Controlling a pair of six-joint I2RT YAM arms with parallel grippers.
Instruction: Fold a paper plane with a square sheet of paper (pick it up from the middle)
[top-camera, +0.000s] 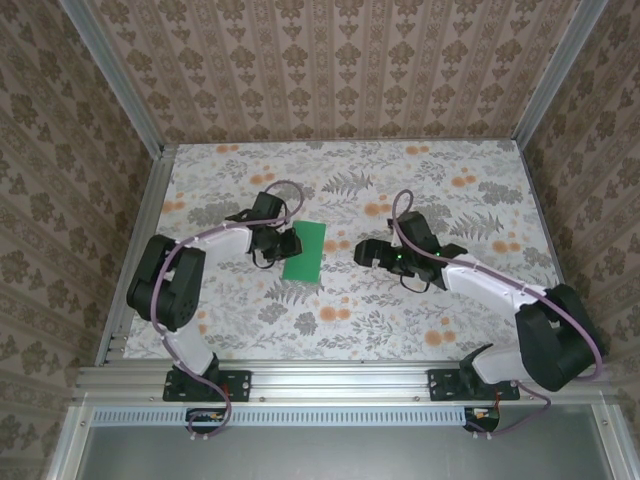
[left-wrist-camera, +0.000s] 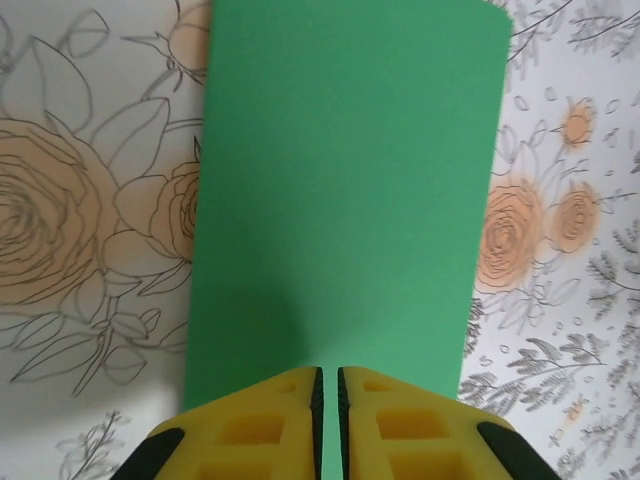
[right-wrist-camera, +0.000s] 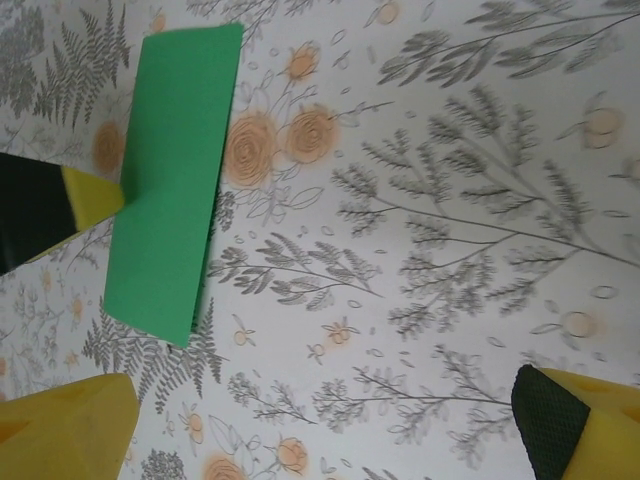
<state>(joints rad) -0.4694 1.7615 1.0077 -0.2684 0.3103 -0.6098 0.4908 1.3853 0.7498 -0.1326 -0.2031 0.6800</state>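
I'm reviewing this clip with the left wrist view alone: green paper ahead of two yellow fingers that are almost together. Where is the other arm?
Observer: In the top view the right gripper hangs to the right of the green paper, apart from it.
Reviewer: Are its fingers open?
Observer: Yes. In the right wrist view its fingers stand wide apart at the lower corners.
Reviewer: What outline does the paper have?
Observer: It is a narrow rectangle on the floral table, and the left gripper meets its long left side.
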